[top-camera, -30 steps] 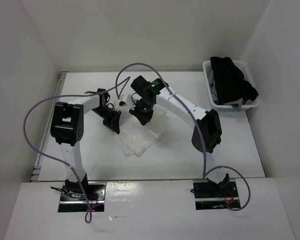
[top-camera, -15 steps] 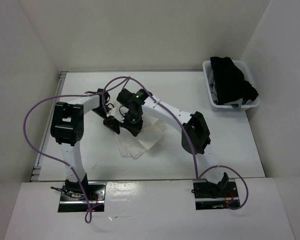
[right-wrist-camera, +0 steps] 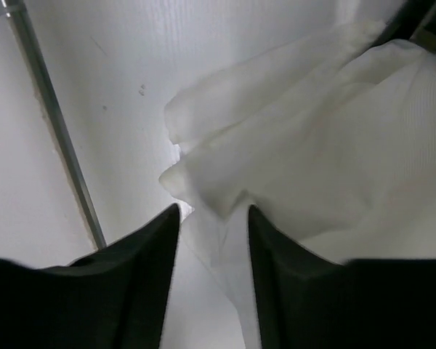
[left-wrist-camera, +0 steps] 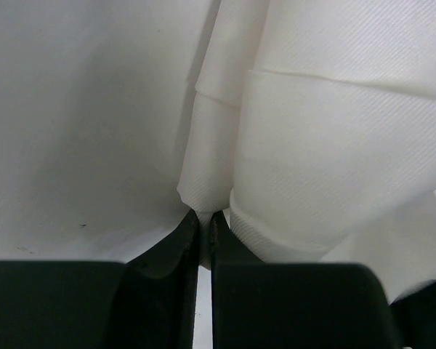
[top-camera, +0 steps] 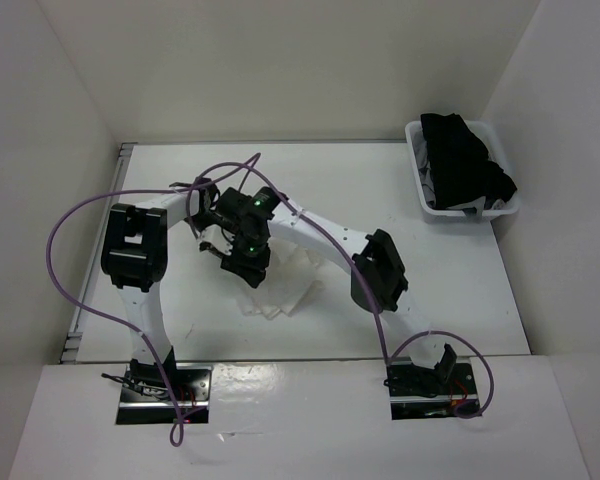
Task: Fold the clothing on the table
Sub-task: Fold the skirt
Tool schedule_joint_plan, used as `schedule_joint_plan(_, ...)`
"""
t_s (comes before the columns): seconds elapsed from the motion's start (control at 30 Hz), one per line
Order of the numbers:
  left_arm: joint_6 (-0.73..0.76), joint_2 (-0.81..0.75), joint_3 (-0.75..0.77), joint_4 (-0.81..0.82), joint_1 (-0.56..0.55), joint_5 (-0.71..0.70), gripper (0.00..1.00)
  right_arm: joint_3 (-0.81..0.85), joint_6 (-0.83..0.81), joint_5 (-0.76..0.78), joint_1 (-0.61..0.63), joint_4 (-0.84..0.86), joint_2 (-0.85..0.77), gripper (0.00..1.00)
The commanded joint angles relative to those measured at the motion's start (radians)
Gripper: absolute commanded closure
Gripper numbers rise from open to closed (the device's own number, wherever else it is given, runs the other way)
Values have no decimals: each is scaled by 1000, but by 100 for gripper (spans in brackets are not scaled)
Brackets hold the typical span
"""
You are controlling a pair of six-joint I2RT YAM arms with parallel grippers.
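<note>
Down at the left claw [left-wrist-camera: 204, 218], the two black fingers are pressed together, with a thin corner of the white pleated skirt [left-wrist-camera: 312, 160] pinched at their tips. A folded band of the fabric rises just beside them. The right claw [right-wrist-camera: 214, 211] has its fingers parted, and a loose, rumpled edge of the skirt lies in the gap between them, unsqueezed. From above, both claws meet close beside each other at the left end of the garment. The skirt lies bunched on the tabletop [top-camera: 430, 290], left of its middle, partly under the right arm. A metal rail [right-wrist-camera: 51, 123] crosses the right wrist view, left of the fabric. Well apart, at the far right corner, a white basket [top-camera: 460, 212] holds black garments [top-camera: 465, 160].
</note>
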Motion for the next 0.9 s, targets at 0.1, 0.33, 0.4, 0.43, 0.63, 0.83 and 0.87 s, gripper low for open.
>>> schedule_joint_plan(0.1, -6, -4, -6, -11, 3, 31, 92, 78, -12, -50, 25, -71, -14, 45)
schedule_joint_plan(0.33, -6, -24, -6, -11, 13, 31, 88, 74, -44, 22, 25, -71, -155, 39)
schedule_joint_plan(0.4, -6, -35, -6, -20, 22, 31, 85, 34, -44, 65, 25, -71, -207, 39)
schedule_joint_plan(0.43, -6, -35, -6, -20, 32, 31, 79, 12, -44, 103, 25, -71, -227, 37)
schedule_joint_plan(0.63, 23, -136, -6, -63, 117, 31, 59, -142, -44, 150, -87, -20, -359, 33)
schedule_joint_plan(0.83, 23, -311, -6, -72, 237, 62, 29, -308, -9, 105, -246, 113, -396, 30)
schedule_joint_plan(0.87, 23, -330, -31, -72, 248, 72, 26, -330, 1, 105, -257, 136, -396, 30)
